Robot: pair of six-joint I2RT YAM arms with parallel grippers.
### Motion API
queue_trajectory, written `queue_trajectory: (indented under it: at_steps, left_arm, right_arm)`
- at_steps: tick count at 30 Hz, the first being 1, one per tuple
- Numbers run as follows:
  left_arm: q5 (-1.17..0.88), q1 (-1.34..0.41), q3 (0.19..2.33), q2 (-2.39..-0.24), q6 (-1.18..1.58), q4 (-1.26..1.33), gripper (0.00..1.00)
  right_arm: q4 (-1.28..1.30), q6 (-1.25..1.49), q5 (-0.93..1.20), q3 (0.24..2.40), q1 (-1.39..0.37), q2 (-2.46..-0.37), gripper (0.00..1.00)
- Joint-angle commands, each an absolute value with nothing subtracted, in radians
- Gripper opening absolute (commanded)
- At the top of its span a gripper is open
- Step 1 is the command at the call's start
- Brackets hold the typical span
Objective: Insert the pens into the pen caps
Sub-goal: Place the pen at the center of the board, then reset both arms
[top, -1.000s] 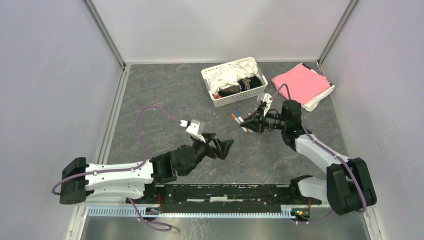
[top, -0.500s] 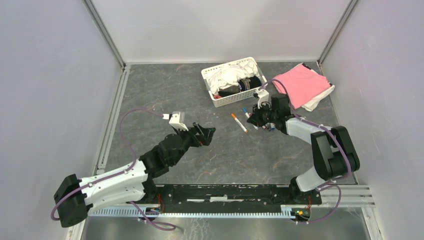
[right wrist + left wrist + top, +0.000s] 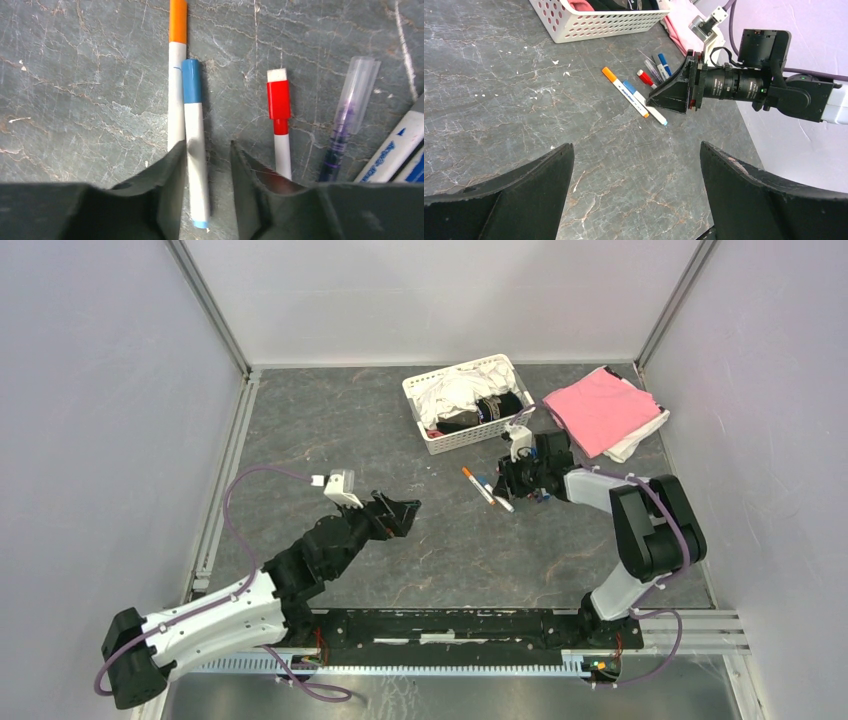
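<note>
In the right wrist view several pens lie side by side on the grey table. An orange-capped pen (image 3: 176, 65) lies furthest left, and a white pen with a blue cap (image 3: 194, 135) lies against it. To their right lie a red-capped pen (image 3: 280, 120) and a purple pen under a clear cap (image 3: 350, 110). My right gripper (image 3: 208, 146) is low over the blue-capped pen. Its jaws stand apart; the barrel rests against the left finger, clear of the right one. My left gripper (image 3: 636, 145) hangs wide open and empty above bare table, short of the pens (image 3: 634, 97).
A white perforated basket (image 3: 462, 432) with clothes stands behind the pens. A pink cloth (image 3: 600, 408) lies at the back right. Two more white and blue pens (image 3: 395, 152) lie at the right edge of the right wrist view. Grey walls close in both sides.
My right gripper moved a little to the right, came down to the table and parted its jaws, leaving the blue-capped pen beside the orange one. My left arm drew back to the left, jaws still wide.
</note>
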State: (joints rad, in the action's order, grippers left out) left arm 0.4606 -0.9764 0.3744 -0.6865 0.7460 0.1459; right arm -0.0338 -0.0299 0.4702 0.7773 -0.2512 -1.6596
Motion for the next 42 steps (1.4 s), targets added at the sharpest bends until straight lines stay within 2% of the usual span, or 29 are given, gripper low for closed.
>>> queue_trajectory:
  at_steps: [1, 9, 13, 18, 21, 25, 29, 33, 36, 42]
  left_arm:
    - [0.438, -0.973, 0.446, -0.669, 0.746, 0.128, 1.0]
    - [0.357, -0.923, 0.661, -0.684, 0.638, 0.048, 1.0]
    - [0.207, -0.761, 0.833, -0.764, 0.609, -0.076, 1.0]
    - [-0.043, -0.46, 1.045, -0.879, 0.587, -0.212, 1.0]
    - [-0.145, -0.346, 1.203, -0.962, 0.545, -0.303, 1.0]
    - [-0.153, -0.338, 1.375, -1.01, 0.449, -0.436, 1.0]
    - [-0.152, -0.339, 1.439, -0.981, 0.419, -0.5, 1.0]
    - [-0.139, -0.339, 1.45, -0.924, 0.42, -0.527, 1.0]
    - [-0.139, -0.339, 1.432, -0.875, 0.443, -0.522, 1.0]
    - [-0.173, -0.338, 1.421, -0.838, 0.47, -0.512, 1.0]
  right_arm:
    - [-0.019, -0.084, 0.485, 0.827, -0.234, -1.59, 0.49]
    - [0.121, -0.375, 0.61, 0.856, -0.154, -1.275, 0.68]
    - [0.09, -0.386, 0.519, 0.87, -0.107, -1.073, 0.98]
    - [0.252, -0.34, 0.459, 1.102, -0.051, -1.013, 0.98]
    - [0.302, -0.264, 0.379, 1.235, -0.042, -0.985, 0.98]
    - [0.423, -0.217, 0.358, 1.452, -0.042, -0.992, 0.98]
    - [0.495, -0.22, 0.445, 1.595, -0.041, -1.009, 0.98]
    - [0.487, -0.135, 0.455, 1.609, -0.041, -1.004, 0.98]
    - [0.477, -0.041, 0.385, 1.601, -0.042, -0.993, 0.98]
    - [0.489, -0.016, 0.375, 1.597, -0.041, -0.976, 0.98]
